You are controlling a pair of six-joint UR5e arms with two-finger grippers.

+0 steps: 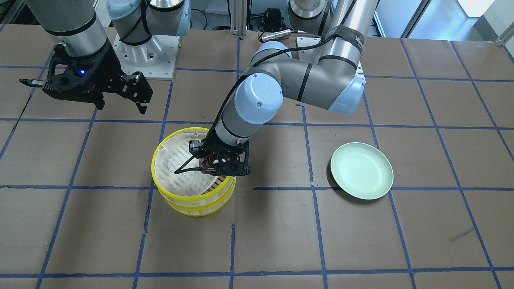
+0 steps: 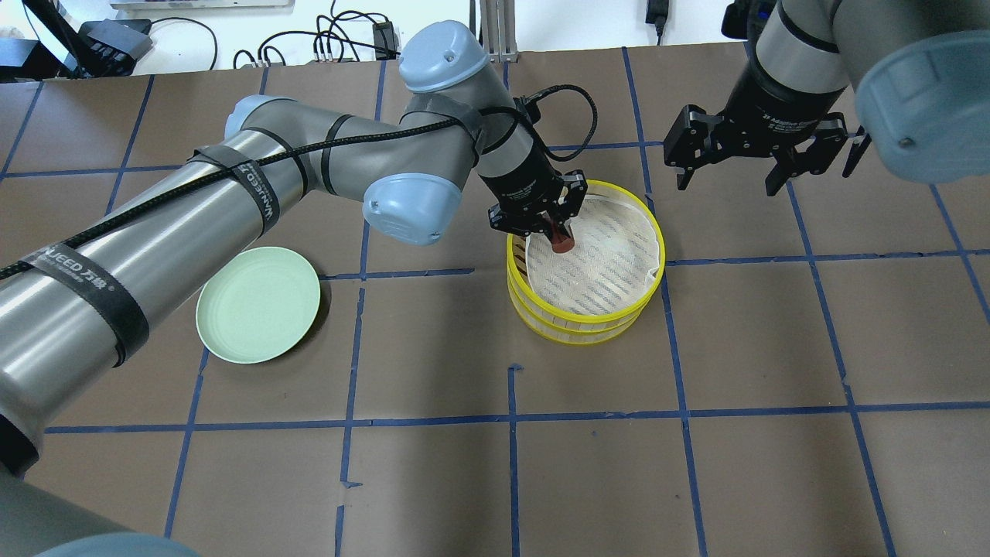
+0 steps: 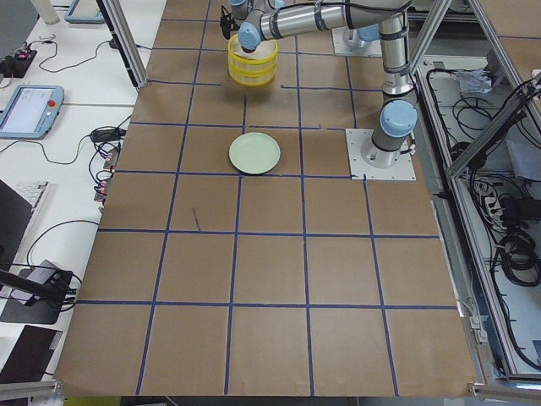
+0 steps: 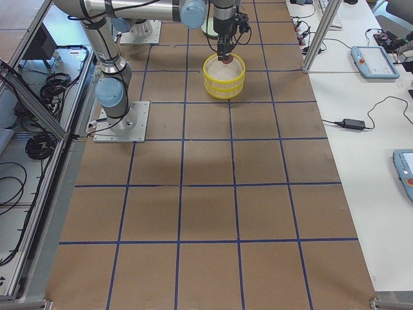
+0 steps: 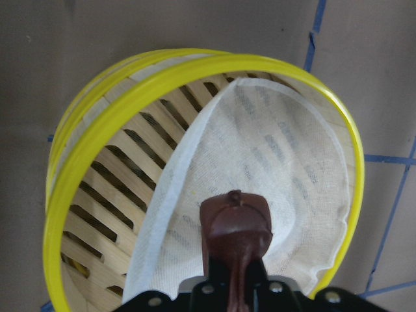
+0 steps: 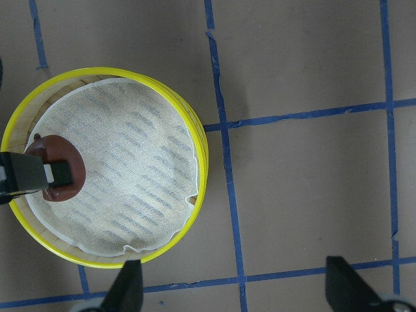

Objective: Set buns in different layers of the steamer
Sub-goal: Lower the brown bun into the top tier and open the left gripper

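The left hand (image 2: pixel 557 234) is clamped on the dark reddish-brown bun (image 5: pixel 235 224), a smooth, blocky lump held low over the white woven cloth liner (image 6: pixel 130 169) of the top tray (image 2: pixel 662 247), so I judge the last placement is nearly done, with only the release left. Beneath the hand this tray sits on 1 more tray (image 2: pixel 576 339), both round bamboo with yellow rims; the white bun shows nowhere, perhaps hidden in the lower layer. Farther off, the right hand (image 1: pixel 120 107) hangs with fingers apart, holding nothing, and a smooth pale green plate (image 2: pixel 257 315) lies on the brown paper surface (image 2: pixel 696 464).
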